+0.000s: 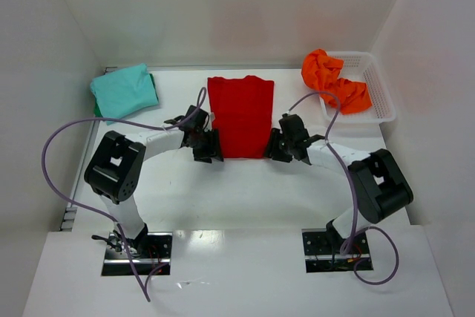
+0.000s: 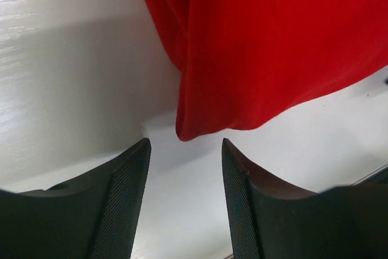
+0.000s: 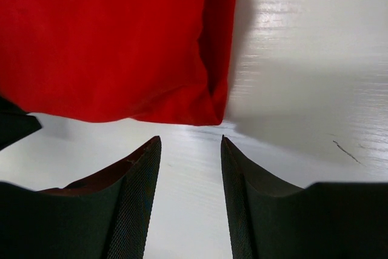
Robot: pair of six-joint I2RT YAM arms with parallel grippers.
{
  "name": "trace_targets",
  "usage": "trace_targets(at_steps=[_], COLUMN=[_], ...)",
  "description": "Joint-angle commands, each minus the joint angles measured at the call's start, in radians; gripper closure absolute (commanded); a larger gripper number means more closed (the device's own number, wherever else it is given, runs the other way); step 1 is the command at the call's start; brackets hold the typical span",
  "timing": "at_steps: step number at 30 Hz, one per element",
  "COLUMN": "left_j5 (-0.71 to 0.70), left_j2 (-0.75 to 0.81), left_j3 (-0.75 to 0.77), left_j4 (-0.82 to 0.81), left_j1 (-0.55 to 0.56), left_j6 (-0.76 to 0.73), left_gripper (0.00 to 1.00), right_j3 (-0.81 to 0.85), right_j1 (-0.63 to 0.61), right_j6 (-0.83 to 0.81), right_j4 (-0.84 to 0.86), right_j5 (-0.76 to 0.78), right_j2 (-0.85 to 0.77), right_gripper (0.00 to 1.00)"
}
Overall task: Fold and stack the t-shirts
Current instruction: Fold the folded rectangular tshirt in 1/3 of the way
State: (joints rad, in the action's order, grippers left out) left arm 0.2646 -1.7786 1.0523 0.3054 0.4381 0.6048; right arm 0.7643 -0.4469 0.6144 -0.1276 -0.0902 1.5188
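Jaws on both arms stand open and hold nothing. They flank the near hem of the red t-shirt (image 1: 240, 115), the left jaws at its near-left corner and the right jaws at its near-right corner. In each wrist view the corner lies just beyond the fingertips, apart from them and not yet between them.

That shirt lies flat on the bench (image 1: 237, 198) as a narrow panel, its sides apparently turned in already. The teal t-shirt (image 1: 124, 90) sits folded to the far left of it. The orange t-shirt (image 1: 334, 79) lies crumpled to the far right of it, draped over the white mesh basket (image 1: 380, 98).

The step in hand looks like gripping both near corners to fold the hem away toward the collar. To do it well, each pair of jaws should come in low, with one finger sliding under the cloth so that every layer is caught. Both arms should then lift and travel together, so the fold line runs straight and the edges meet squarely.

The wrist views cut off all but the corners. The number of layers there cannot be made out. In the left wrist view it is unclear whether the corner rests on the bench or curls up. The orange shirt hides part of the basket's inside.
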Motion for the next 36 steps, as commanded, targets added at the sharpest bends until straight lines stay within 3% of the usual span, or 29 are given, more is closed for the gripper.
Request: trace_targets(at_steps=[1, 12, 20, 25, 29, 36], left_j5=[-0.011, -0.076, -0.076, -0.110, -0.168, -0.200], left_j2=[0.002, -0.025, -0.071, -0.071, -0.035, 0.027], left_j3=[0.054, 0.094, 0.103, 0.103, 0.103, 0.069], left_j4=[-0.016, 0.004, 0.014, 0.050, 0.084, 0.112], left_j1=[0.005, 0.005, 0.005, 0.005, -0.004, -0.035], left_j6=[-0.010, -0.010, -0.019, -0.019, -0.019, -0.019], left_gripper=[0.42, 0.44, 0.68, 0.93, 1.00, 1.00], right_j3=[0.023, 0.090, 0.130, 0.139, 0.139, 0.128], right_j1=[-0.018, -0.018, -0.018, -0.018, -0.018, -0.018], right_j6=[0.002, -0.036, -0.045, -0.045, -0.045, -0.045], right_j4=[0.023, -0.017, -0.017, -0.050, -0.075, -0.109], right_j5=[0.041, 0.083, 0.083, 0.121, 0.158, 0.176], right_j2=[0.046, 0.115, 0.178, 0.188, 0.170, 0.118], right_gripper=[0.50, 0.54, 0.69, 0.89, 1.00, 1.00])
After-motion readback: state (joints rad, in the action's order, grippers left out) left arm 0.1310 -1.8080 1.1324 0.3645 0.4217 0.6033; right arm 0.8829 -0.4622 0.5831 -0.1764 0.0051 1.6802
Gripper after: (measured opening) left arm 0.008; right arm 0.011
